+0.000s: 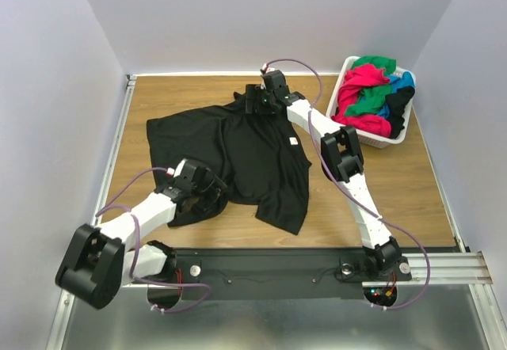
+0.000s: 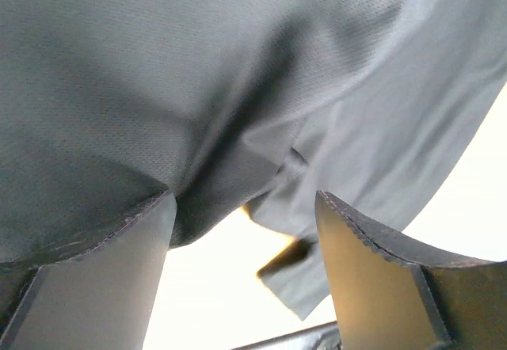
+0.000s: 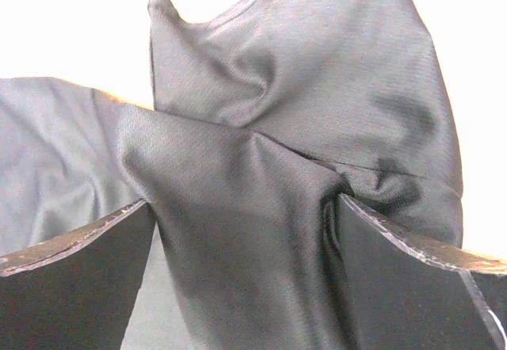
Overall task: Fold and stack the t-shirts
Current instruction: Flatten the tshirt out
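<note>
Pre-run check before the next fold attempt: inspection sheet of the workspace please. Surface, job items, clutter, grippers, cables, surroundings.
Surface: wooden tabletop, bare around the shirt.
Job's things: black t-shirt spread out, rumpled, unfolded; coloured t-shirts heaped in white basket, far right.
Clutter: nothing seen.
Grippers: left gripper open at the shirt's near edge; right gripper open, fabric bunched between the jaws.
Cables: purple cables in loose loops, one per side.
Surroundings: plain pale walls on three sides.
</note>
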Controlling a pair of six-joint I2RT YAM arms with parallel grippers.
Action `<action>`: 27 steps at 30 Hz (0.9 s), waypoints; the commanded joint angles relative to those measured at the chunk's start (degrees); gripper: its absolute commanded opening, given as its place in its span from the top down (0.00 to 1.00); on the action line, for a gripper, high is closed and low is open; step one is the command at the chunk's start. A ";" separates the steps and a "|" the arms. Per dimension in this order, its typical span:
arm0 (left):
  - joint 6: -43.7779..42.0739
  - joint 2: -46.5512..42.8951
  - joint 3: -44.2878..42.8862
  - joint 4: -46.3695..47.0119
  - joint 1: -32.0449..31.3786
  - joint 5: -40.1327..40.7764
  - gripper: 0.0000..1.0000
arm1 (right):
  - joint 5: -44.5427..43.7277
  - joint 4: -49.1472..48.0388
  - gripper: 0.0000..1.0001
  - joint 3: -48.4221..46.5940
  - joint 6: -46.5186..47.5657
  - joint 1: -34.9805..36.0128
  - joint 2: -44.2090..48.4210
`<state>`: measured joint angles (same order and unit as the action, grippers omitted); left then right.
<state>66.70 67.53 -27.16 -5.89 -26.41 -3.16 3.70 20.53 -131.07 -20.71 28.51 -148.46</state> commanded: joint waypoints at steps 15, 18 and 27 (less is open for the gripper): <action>-5.78 -10.40 -24.07 -28.49 0.48 26.09 0.08 | -1.66 2.93 0.00 5.00 0.14 -0.12 19.25; -11.31 -8.73 -26.54 -24.00 6.88 25.31 0.08 | -5.54 2.93 0.03 10.99 0.76 -0.12 24.53; -24.15 8.83 -38.47 -14.42 25.97 16.35 0.07 | -12.49 3.55 0.55 20.59 3.31 -0.12 23.14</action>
<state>49.41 72.10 -59.90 -25.04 -3.40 15.62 -5.34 22.46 -112.29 -19.05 28.47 -120.01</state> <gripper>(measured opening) 0.924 0.486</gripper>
